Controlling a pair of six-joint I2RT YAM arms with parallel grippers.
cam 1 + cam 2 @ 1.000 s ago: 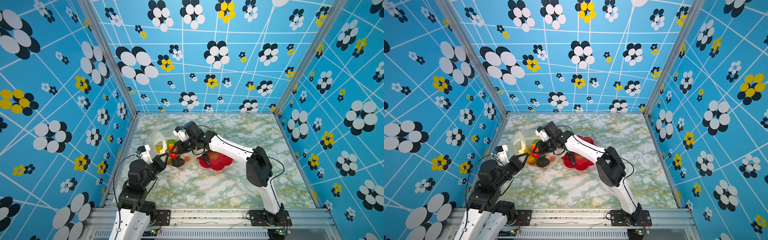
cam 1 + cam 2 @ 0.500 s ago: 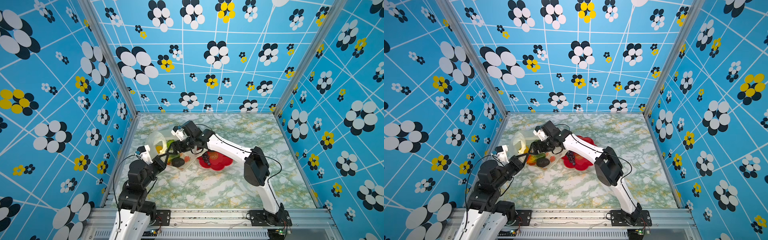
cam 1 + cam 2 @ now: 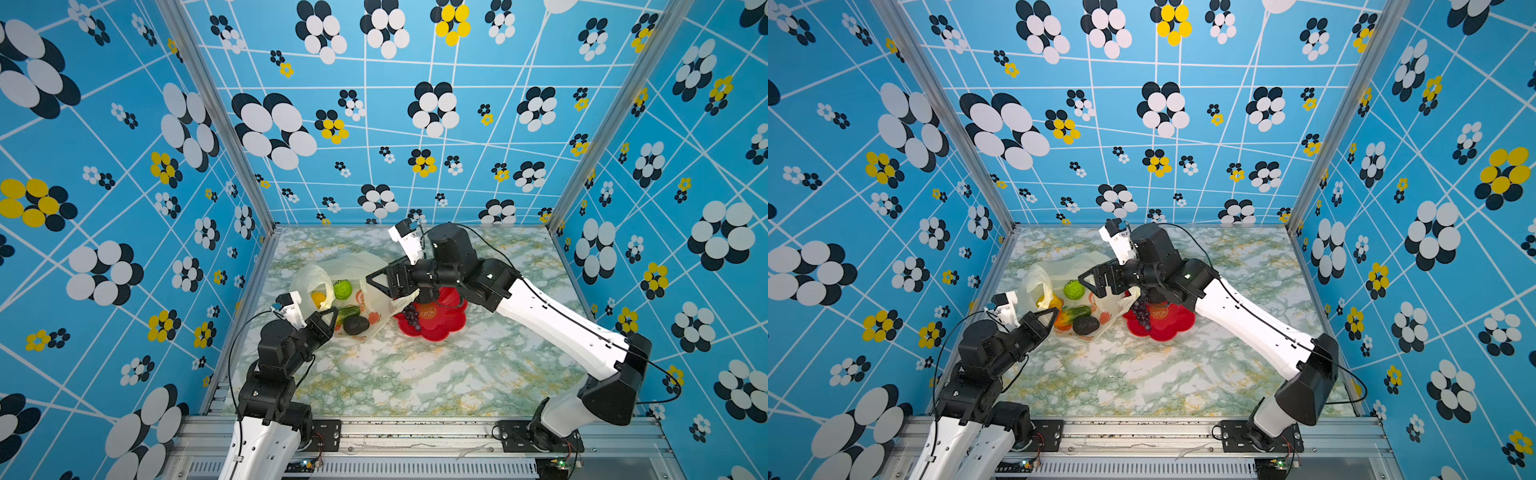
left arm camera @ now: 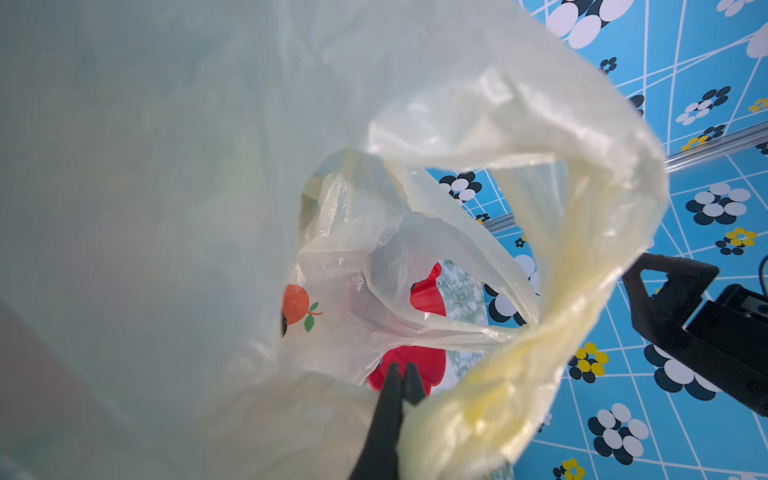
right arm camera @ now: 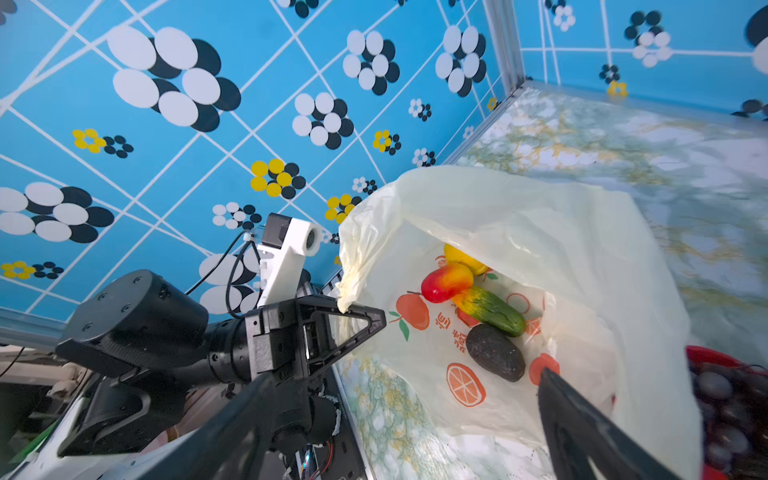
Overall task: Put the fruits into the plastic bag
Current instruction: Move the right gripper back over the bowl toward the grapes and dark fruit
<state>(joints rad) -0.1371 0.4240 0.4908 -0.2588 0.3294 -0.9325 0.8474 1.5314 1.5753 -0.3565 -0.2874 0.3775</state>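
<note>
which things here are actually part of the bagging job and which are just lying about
Part of the job: plastic bag, grape bunch, bumpy green ball, cucumber, avocado, red-orange fruit, yellow fruit.

Just lying about: red flower-shaped dish under the grapes, marble tabletop.

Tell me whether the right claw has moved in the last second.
Yes. In a top view the right claw has pulled back from over the bag toward the red dish.
</note>
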